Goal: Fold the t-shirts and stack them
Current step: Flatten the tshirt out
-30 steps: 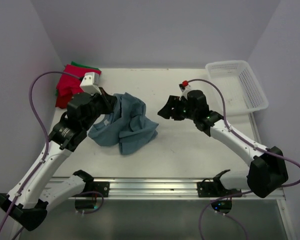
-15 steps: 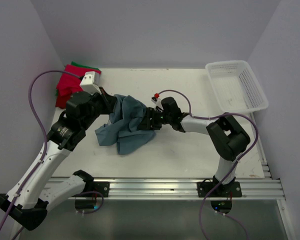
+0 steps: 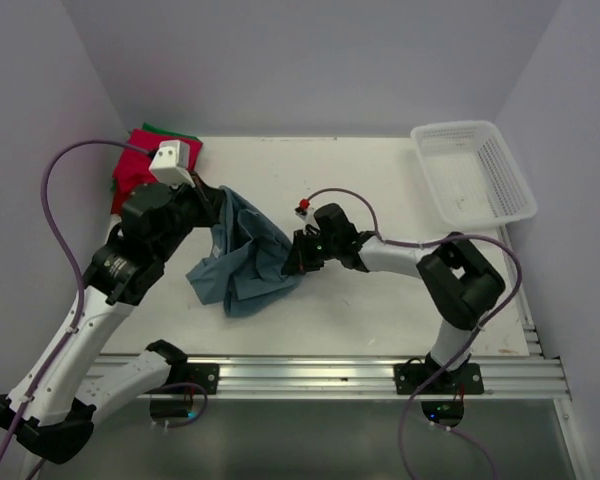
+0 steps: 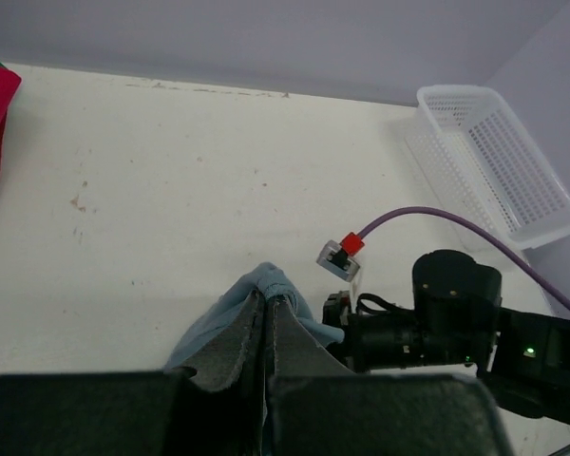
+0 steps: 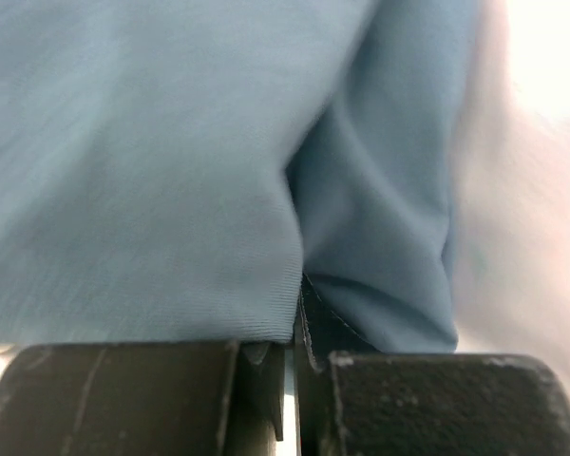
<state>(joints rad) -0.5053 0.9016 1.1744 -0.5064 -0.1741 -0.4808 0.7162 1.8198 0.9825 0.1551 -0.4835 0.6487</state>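
Observation:
A dusty blue-grey t-shirt [image 3: 245, 262] hangs crumpled between both arms at the table's left middle. My left gripper [image 3: 223, 205] is shut on its upper edge; in the left wrist view a bunched fold of the t-shirt [image 4: 209, 323] pokes out past the closed left gripper [image 4: 266, 296]. My right gripper [image 3: 292, 258] is at the shirt's right side, shut on a fold. In the right wrist view the t-shirt [image 5: 152, 171] fills the frame above the right gripper [image 5: 297, 285]. Folded red t-shirts [image 3: 138, 170] lie at the back left, with a green one [image 3: 160, 129] under them.
A white mesh basket [image 3: 505, 170] stands at the back right corner, also in the left wrist view as the basket [image 4: 456, 92]. The right arm's purple cable [image 3: 345, 192] loops over the table. Walls close in behind and on both sides.
The right arm swung left from mid-table to the shirt and its jaws went from open to shut on the cloth. The left gripper lifted the shirt a little, drawing it taller and narrower.

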